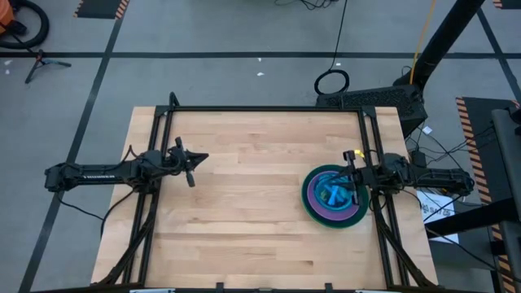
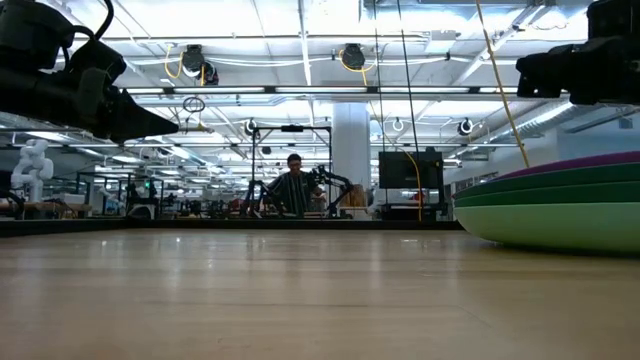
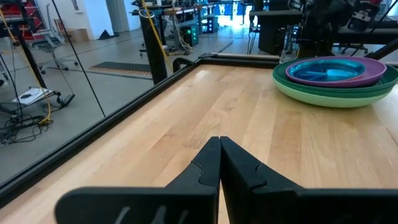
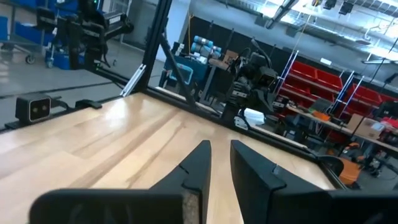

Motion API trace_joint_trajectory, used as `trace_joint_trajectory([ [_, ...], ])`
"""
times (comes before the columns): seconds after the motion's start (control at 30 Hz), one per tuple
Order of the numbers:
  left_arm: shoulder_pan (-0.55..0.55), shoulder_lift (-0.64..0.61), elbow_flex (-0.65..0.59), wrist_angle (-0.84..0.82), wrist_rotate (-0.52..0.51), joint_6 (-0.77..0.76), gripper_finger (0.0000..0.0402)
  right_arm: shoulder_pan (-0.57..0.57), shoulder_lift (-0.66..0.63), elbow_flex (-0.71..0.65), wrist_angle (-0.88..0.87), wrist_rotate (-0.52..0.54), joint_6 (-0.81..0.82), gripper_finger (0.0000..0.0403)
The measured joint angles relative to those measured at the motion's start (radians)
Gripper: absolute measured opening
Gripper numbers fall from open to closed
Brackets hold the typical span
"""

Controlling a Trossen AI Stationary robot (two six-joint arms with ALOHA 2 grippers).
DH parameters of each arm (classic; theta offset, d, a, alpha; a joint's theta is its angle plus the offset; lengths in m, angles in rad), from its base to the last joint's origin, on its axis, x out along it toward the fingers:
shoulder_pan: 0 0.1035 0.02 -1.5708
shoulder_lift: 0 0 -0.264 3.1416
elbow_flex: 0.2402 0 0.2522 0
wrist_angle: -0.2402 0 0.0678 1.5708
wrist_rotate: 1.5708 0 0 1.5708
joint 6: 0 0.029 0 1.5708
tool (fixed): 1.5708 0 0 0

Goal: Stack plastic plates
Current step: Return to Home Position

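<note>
The plastic plates stand in one stack (image 1: 334, 196) near the table's right edge. A cyan-blue plate (image 3: 329, 68) lies on top, over a purple one (image 3: 373, 68), with dark green and light green plates (image 2: 560, 215) under them. My right gripper (image 1: 352, 169) hovers above the stack's far right rim. Its fingers (image 4: 217, 149) are a narrow gap apart and hold nothing. My left gripper (image 1: 192, 163) waits over the table's left part, shut and empty (image 3: 219, 142). Orange and black plates do not show.
Bare wooden tabletop (image 1: 252, 203) spreads between the two arms and in front of the stack. A black frame rail (image 3: 124, 106) runs along the table's edges. A person (image 2: 293, 190) sits far off in the room behind the table.
</note>
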Motion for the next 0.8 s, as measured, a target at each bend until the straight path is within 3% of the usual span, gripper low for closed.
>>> trace_joint_trajectory([
  [0.8, 0.0, 0.0, 0.0, 0.002, 0.0, 0.0, 0.0007, 0.0, 0.005, 0.0, 0.0, -0.001, 0.028, 0.0055],
])
